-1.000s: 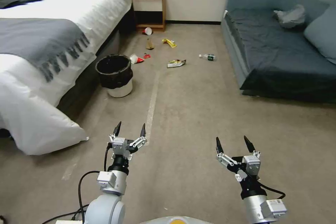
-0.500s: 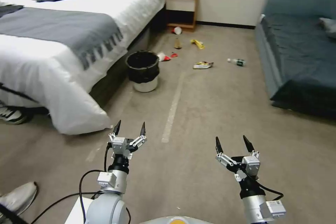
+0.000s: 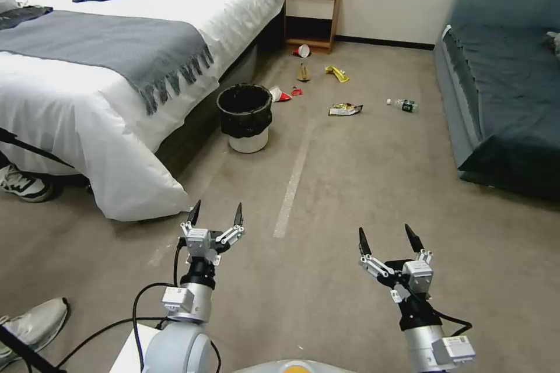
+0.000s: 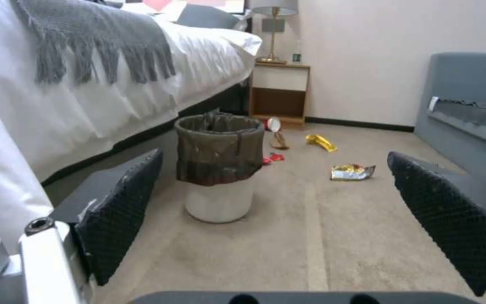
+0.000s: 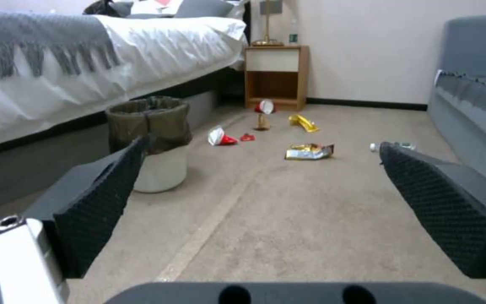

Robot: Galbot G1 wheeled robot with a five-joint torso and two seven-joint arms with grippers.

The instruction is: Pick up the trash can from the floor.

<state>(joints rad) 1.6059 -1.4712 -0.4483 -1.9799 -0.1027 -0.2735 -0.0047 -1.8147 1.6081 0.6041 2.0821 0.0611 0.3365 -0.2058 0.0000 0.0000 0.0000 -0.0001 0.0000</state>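
The trash can (image 3: 245, 118) is a small round white bin with a black liner over its rim, standing upright on the floor (image 3: 350, 186) beside the bed. It also appears ahead in the left wrist view (image 4: 219, 166) and off to one side in the right wrist view (image 5: 152, 141). My left gripper (image 3: 214, 214) is held low in front of me, open, well short of the can. My right gripper (image 3: 385, 239) is level with it on the right, open too. Nothing sits between either pair of fingers.
A bed (image 3: 105, 70) with white sheets and a grey throw fills the left. A blue sofa (image 3: 507, 87) lines the right. Litter lies beyond the can: a red cup (image 3: 302, 50), wrappers (image 3: 345, 109) and a bottle (image 3: 403, 105). A nightstand (image 3: 311, 17) stands at the wall. Shoes (image 3: 35, 320) lie at my left.
The whole head view has swung left, so the camera turned: the can now sits nearer the middle of the picture and more of the bed shows. Both grippers keep their pose.
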